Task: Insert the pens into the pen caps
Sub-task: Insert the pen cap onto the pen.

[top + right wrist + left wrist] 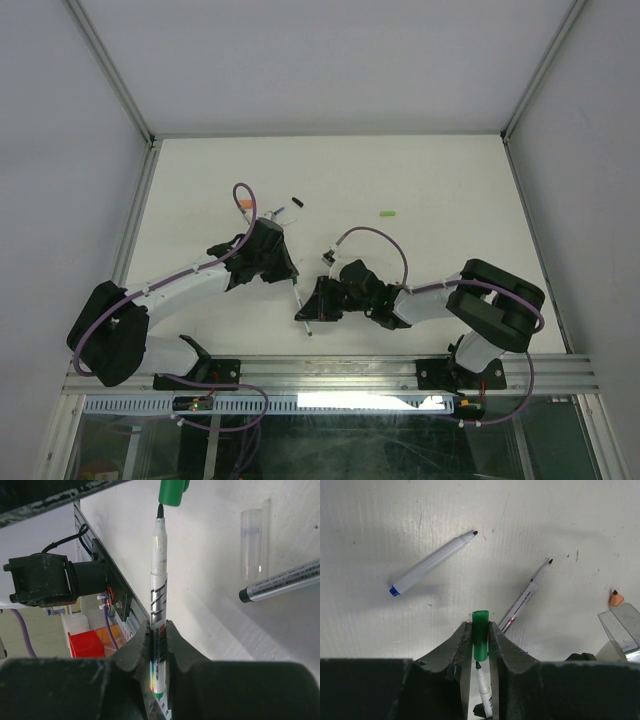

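My left gripper (pixel 480 625) is shut on a dark green pen cap (pixel 480 640), its open end facing the pen in my right gripper. My right gripper (pixel 158 625) is shut on a white pen (pixel 159 595) with printed lettering and a green end. The pen's dark tip (pixel 160 511) sits right at the mouth of the green cap (pixel 173 492), with the barrel outside it. In the top view the two grippers (pixel 293 278) (pixel 312 303) meet near the table's front middle, the pen (pixel 306 322) between them.
A white pen with a blue end (pixel 430 565) and a slim pen (pixel 526 596) lie beyond the left gripper, an orange cap (pixel 616 599) to the left in the top view. A clear tube (pixel 251 542) and a silver pen (pixel 282 582) lie by the right gripper. A light green cap (pixel 388 213) and a black cap (pixel 297 201) lie further back.
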Robot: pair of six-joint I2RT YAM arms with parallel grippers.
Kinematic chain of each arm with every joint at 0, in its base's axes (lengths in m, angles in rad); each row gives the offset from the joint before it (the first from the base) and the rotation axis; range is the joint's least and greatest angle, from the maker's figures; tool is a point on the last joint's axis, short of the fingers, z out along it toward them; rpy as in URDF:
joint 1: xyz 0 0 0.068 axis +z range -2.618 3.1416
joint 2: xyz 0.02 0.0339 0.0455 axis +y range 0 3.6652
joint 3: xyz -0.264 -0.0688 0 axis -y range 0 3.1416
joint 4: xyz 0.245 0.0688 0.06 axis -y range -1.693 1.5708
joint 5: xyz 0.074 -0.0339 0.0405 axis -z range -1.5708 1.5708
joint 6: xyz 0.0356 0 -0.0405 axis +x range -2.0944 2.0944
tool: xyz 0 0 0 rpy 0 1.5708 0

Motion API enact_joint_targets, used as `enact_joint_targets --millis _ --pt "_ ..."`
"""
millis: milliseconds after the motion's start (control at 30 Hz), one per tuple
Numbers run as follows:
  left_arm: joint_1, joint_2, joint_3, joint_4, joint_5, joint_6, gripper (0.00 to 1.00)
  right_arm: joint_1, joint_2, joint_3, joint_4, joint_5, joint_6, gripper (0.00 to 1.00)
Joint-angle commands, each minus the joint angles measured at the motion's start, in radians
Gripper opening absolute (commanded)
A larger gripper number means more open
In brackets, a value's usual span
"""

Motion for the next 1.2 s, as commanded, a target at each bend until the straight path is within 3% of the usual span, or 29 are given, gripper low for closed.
enact_joint_targets --millis 0,1167 --pt "0.009 -0.01 0.018 0.053 0.0 -0.005 0.19 0.003 0.005 0.036 0.061 0.013 0.017 0.0" --pt "0.009 -0.003 0.026 0.053 -0.004 0.002 0.18 0.002 -0.039 0.033 -0.023 0.074 -0.01 0.0"
